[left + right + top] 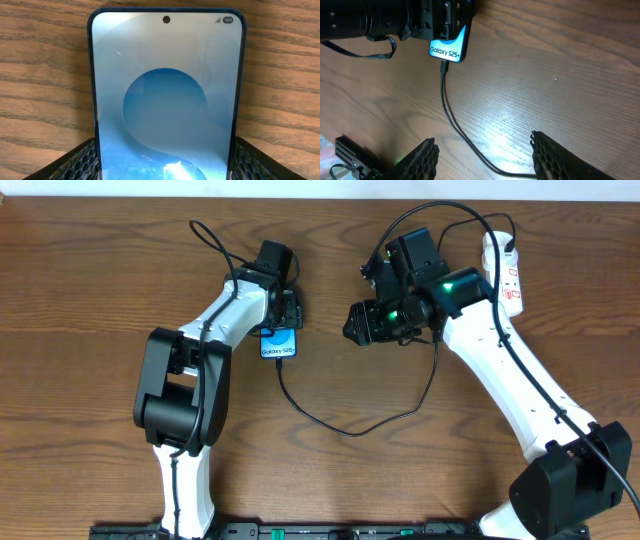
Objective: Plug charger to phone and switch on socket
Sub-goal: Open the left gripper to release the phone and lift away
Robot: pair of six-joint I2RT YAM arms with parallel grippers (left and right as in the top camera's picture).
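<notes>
The left gripper (161,147) was clenched on the phone (165,90), one of its fingers (75,162) against each long edge. The handset lay flat on the table (545,75), screen up, reaching forward past the fingertips. The right gripper (484,142) was released, its fingers partly open with nothing between them but bare wood and the charger (444,95) lying underneath. That lead ran from between those fingers ahead to the phone's short edge, where its tip looked seated.

The socket (508,280) lay well apart from the right fingers, on the side away from the phone and partly under that arm. It was probably light, rigid plastic, likely to skid on smooth wood. Its red switch looked small and was likely stiff, so it would suit a straight downward press from one fingertip, not a grasp. The lead seemed thin and limp, so tugging it risked unseating the tip
</notes>
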